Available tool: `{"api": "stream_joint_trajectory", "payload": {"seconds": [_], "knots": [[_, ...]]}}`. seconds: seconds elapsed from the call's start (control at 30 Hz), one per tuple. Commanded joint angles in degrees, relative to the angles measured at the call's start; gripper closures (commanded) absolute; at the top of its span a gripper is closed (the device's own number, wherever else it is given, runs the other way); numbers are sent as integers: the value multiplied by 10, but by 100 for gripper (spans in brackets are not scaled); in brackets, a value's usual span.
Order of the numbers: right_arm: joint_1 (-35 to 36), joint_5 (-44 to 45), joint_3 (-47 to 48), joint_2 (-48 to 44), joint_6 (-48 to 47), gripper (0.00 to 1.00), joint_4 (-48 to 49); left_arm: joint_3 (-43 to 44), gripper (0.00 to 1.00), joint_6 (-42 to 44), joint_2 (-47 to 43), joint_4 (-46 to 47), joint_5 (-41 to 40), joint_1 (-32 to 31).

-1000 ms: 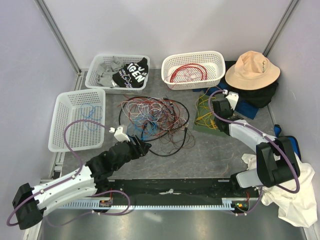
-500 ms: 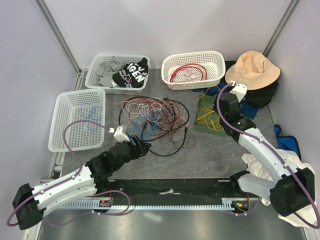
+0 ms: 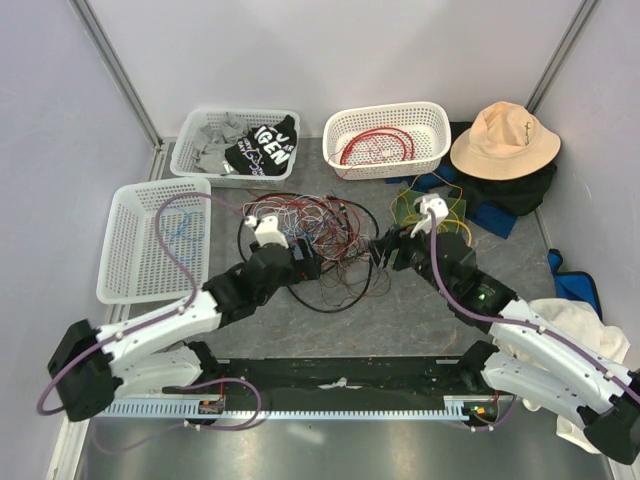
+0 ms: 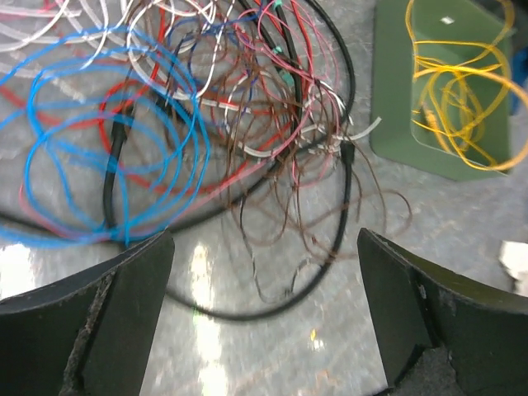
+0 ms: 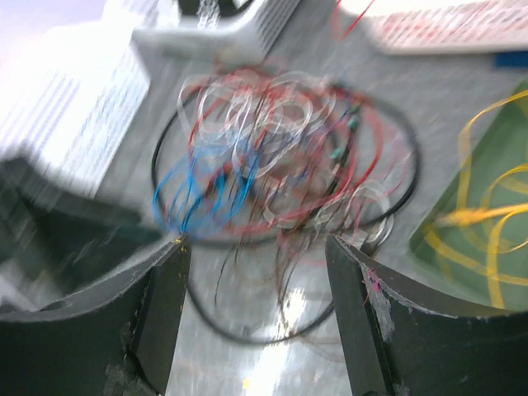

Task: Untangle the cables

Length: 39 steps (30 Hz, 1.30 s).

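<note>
Since the earlier frame, the left gripper (image 3: 305, 262) has been brought forward to the near left edge of the cables (image 3: 315, 232), and the right gripper (image 3: 385, 250) has been swung away from the green mat (image 4: 392, 82) to the heap's right edge. Both pairs of jaws are seen spread wide, with nothing held between them. The tangled heap is found at the middle of the table (image 3: 430, 320). A red coil (image 3: 375, 145) is contained in the far right basket (image 3: 385, 112), grey and black cloth (image 3: 255, 148) in the far left basket (image 3: 237, 113), and a blue cable (image 3: 180, 222) in the left basket (image 3: 135, 260). Yellow wire (image 4: 458, 82) is laid on the mat.
</note>
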Motion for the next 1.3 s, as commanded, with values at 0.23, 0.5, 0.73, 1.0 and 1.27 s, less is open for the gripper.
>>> {"api": "stream_joint_trajectory", "payload": {"seconds": [0.23,0.5,0.73,1.0,1.27], "knots": [[24,-33,-82,-120,8,26,52,238,16,33,307,24,35,100],[23,-28,-99,-158,5,26,16,436,20,57,497,-53,34,136],[24,-28,-102,-157,7,26,20,578,13,91,646,-96,19,154],[24,-1,-93,-144,-15,26,11,612,11,120,721,-110,4,151],[24,-3,-87,-136,-11,26,10,600,82,151,726,-123,20,147]]}}
